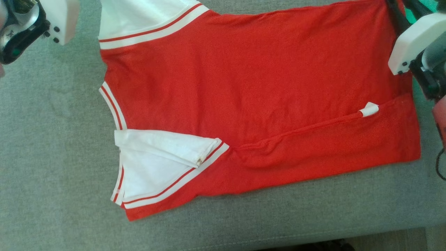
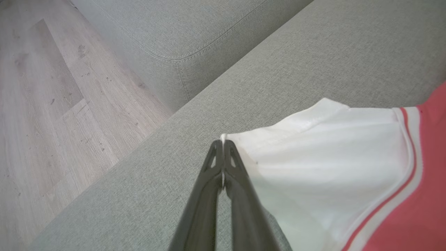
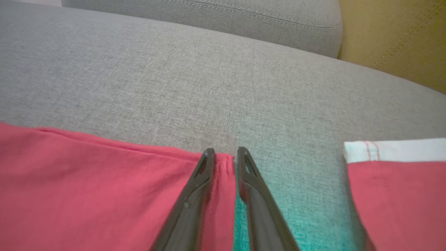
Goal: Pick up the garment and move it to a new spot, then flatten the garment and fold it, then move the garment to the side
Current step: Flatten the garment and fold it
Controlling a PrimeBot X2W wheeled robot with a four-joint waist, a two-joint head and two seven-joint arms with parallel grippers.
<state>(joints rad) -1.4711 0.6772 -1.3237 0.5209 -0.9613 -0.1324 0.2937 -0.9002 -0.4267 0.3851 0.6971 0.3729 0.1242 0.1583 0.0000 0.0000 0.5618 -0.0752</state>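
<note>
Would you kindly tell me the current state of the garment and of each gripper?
garment: lying spread on the grey cushion, near edge folded over the body.
left gripper: shut on the garment's white sleeve.
right gripper: open a little, fingers either side of the garment's red corner.

**Cushion layout**

Your red-and-white jersey garment lay on the grey fabric sofa cushion, sleeves left, hem right, near edge folded over. The left gripper met the far sleeve corner, and the right gripper straddled the far hem corner.
</note>
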